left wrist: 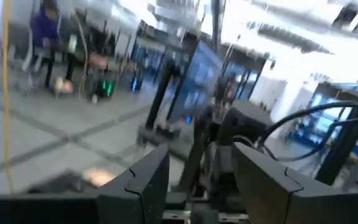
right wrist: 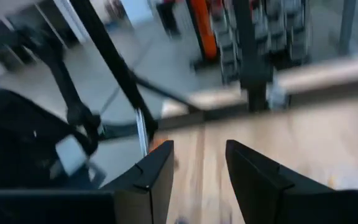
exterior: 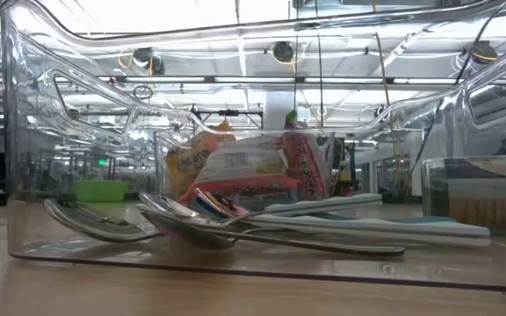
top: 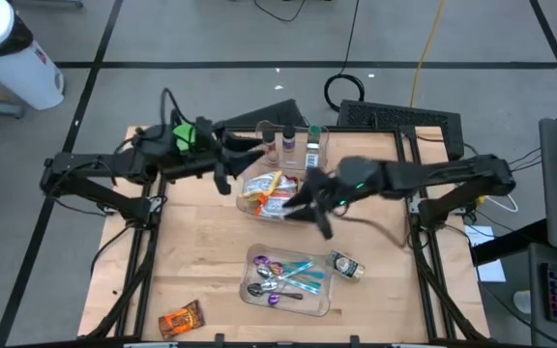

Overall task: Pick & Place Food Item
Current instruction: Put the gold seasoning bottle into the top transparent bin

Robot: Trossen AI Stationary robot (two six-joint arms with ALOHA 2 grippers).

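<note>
- Table [top: 201, 261]: light wood, I see both arms reaching in over its far half
- Snack bin [top: 259, 208]: clear container at table centre, holding the food packets [top: 271, 190]; in the low view I read them as yellow, white and red wrappers [exterior: 244, 167] standing behind the spoons
- Cutlery tray [top: 323, 298]: clear, near front edge, spoons [top: 269, 287] inside
- Left gripper [top: 222, 178]: high above the table; wrist view shows fingers [left wrist: 143, 183] parted, nothing between
- Right gripper [top: 309, 208]: at the bin's right side; fingers [right wrist: 155, 171] parted, empty
- Orange packet [top: 181, 318]: front left of table
- Small jar [top: 347, 266]: lying right of tray
</note>
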